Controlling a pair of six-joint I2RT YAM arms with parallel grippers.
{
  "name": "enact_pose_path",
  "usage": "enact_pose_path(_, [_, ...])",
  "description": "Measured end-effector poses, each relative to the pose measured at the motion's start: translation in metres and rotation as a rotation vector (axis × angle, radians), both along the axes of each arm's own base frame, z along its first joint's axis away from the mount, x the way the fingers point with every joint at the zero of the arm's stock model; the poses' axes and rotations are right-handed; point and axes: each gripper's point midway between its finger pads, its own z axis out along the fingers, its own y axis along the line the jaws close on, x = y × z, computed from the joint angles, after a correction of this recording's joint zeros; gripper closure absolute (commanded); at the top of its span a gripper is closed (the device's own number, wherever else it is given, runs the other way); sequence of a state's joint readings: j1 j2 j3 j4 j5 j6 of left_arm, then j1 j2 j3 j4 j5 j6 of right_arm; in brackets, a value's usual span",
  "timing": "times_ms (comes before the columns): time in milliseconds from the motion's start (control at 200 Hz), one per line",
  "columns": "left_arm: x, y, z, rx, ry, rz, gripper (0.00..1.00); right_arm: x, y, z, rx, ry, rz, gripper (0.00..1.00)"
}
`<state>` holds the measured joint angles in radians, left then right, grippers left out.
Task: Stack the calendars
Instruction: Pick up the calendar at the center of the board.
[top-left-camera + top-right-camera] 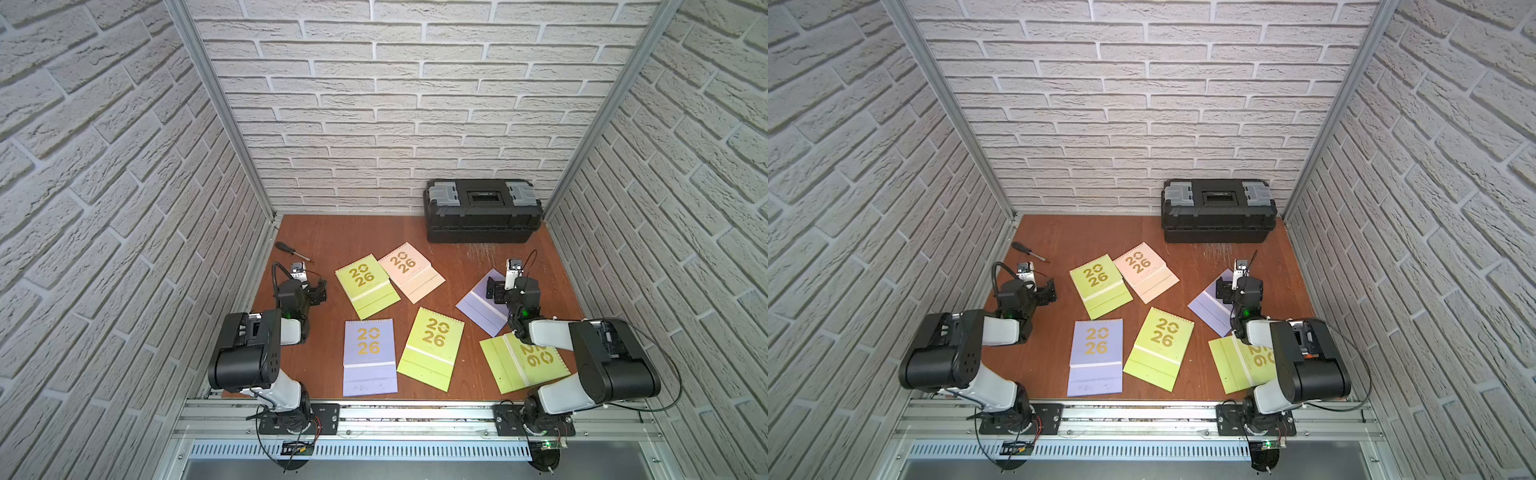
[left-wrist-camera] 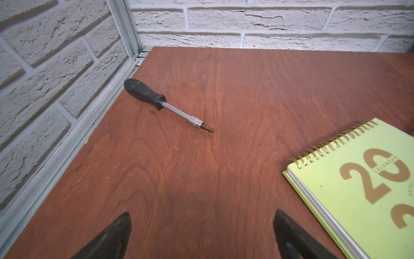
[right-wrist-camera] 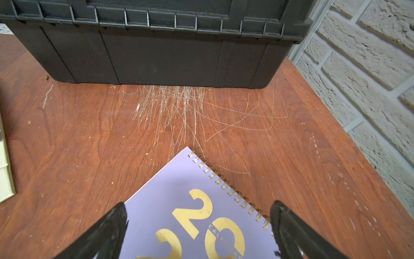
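**Left wrist view.** The left tool [image 2: 201, 215] has its jaws spread wide with nothing between them. Below is bare table [image 2: 224, 89], reddish-brown wood grain, lightly scuffed. A screwdriver [image 2: 163, 104] lies flat toward the far left corner. It has a matte black handle, a bright steel shank and a hex bit. Near the tool, not touching it, lies the far lime calendar [image 2: 358, 179], flat, with a gold wire spiral and gold digits.

**Right wrist view.** The right tool [image 3: 198, 206] has its jaws wide and holds nothing. It straddles a corner of the right lavender calendar [image 3: 179, 190]; contact cannot be judged. The cover is smooth, with glossy gold digits and a gold spiral. Beyond it, pale scratches [image 3: 174, 105] fan over the wood before the toolbox [image 3: 156, 49], which is ribbed black plastic.

**Both top views.**
- All six calendars lie flat and unstacked around mid-table.
- The far lime calendar sits edge to edge with the peach calendar [image 1: 411, 272].
- The near lavender calendar [image 1: 369, 357] and the centre lime calendar [image 1: 432, 349] lie just beside each other toward the near edge.
- The right lime calendar [image 1: 519, 361] lies by the near right corner, partly under the right arm.
- The toolbox stands at the far edge, toward the right corner.
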<state>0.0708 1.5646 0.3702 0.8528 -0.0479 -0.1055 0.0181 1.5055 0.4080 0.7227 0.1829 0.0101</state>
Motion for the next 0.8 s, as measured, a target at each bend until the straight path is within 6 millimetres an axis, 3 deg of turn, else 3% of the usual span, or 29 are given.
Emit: enact_pose_path(800, [-0.0019, 0.0021, 0.0011, 0.027, 0.014, 0.036, 0.02, 0.0016, 0.0007, -0.0017, -0.001, 0.036, 0.004, 0.01])
